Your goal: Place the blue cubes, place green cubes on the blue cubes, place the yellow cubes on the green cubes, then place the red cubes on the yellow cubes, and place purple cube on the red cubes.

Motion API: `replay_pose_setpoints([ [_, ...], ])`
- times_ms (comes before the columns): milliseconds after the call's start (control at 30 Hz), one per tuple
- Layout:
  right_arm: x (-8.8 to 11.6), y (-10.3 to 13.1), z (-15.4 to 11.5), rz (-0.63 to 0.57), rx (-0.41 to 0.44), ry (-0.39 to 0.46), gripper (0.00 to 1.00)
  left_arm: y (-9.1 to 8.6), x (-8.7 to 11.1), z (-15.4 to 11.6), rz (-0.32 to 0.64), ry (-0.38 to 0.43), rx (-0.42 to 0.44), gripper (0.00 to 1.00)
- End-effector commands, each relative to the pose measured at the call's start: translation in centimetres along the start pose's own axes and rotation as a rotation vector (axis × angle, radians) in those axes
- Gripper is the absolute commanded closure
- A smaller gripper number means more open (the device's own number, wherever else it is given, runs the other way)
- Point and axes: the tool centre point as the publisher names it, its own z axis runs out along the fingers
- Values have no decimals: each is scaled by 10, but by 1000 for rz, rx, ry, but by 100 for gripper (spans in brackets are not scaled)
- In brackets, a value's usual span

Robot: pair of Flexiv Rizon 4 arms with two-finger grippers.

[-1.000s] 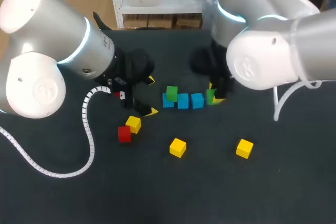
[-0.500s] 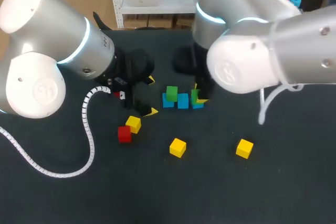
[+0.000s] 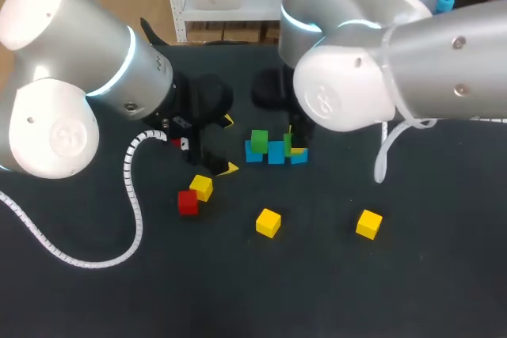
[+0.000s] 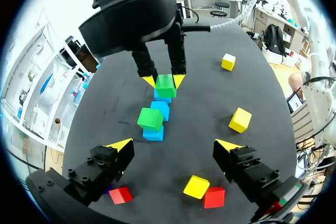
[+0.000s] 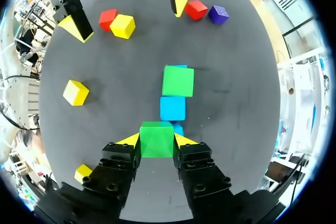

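Note:
Three blue cubes (image 3: 276, 152) lie in a row at the table's middle. A green cube (image 3: 259, 140) sits on the left-end one. My right gripper (image 5: 156, 141) is shut on a second green cube (image 5: 156, 139), held just over the right-end blue cube (image 5: 178, 128). The left wrist view shows that green cube (image 4: 165, 85) between the right gripper's yellow tips. My left gripper (image 3: 229, 145) stands open left of the row with nothing between its fingers. A red cube (image 3: 188, 203) touches a yellow cube (image 3: 201, 187) at the front left. A purple cube (image 5: 218, 13) lies beside another red cube (image 5: 196, 9).
Two more yellow cubes (image 3: 268, 222) (image 3: 368, 224) lie apart on the dark table toward the front. A white ribbed cable (image 3: 131, 195) from my left arm curls over the table's left side. My right arm's bulk hides the table behind the row.
My right arm has carried the green cube leftward, from beside the row's right end to over the right-end blue cube. The left arm and the other cubes stayed put.

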Motion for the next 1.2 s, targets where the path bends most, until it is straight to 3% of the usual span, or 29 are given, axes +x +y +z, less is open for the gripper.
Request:
replay_pose_setpoints([
  [33,1,0,3,0,-3,-4,100,0,2,0,3,-6,1,0],
  [1200,-5,-8,9,-6,-18,-17,100,0,2,0,3,-6,1,0],
])
